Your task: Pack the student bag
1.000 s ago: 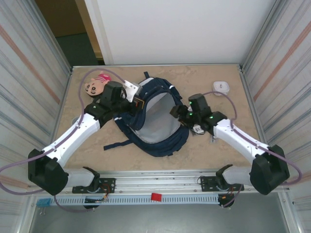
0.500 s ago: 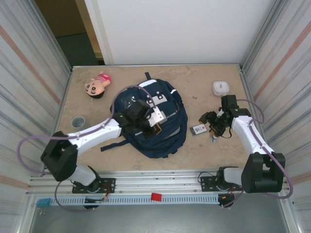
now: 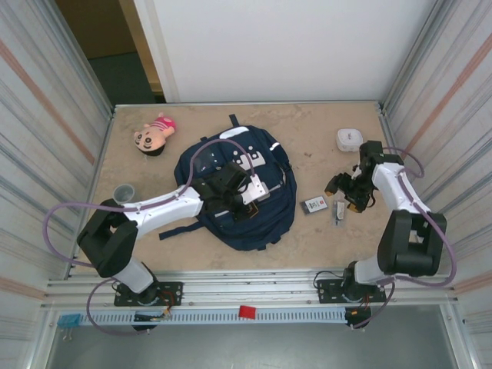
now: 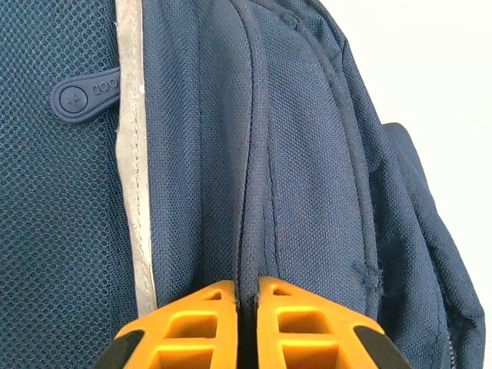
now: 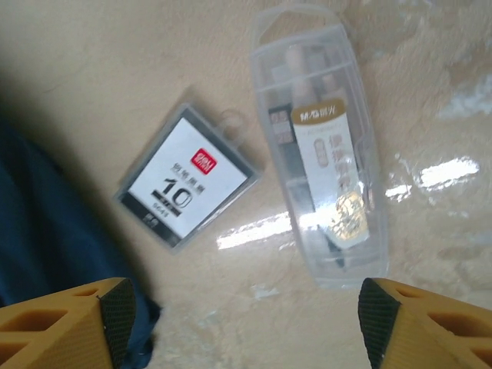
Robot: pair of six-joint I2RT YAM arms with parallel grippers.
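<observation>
Navy woven fabric makes the bag [image 3: 273, 207] soft, saggy and probably light; it lies in the middle of the worktop [image 3: 307, 131]. On its seam the left gripper [image 4: 246, 286] has its jaws pinched together, a fair hold. Jaws of the right gripper [image 5: 246, 304] stand wide apart.

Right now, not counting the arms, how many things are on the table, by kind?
student bag: 1
soft doll: 1
stationery packs: 2 (labelled card box, clear pen case)
white box: 1
grey round object: 1
Total: 6
</observation>
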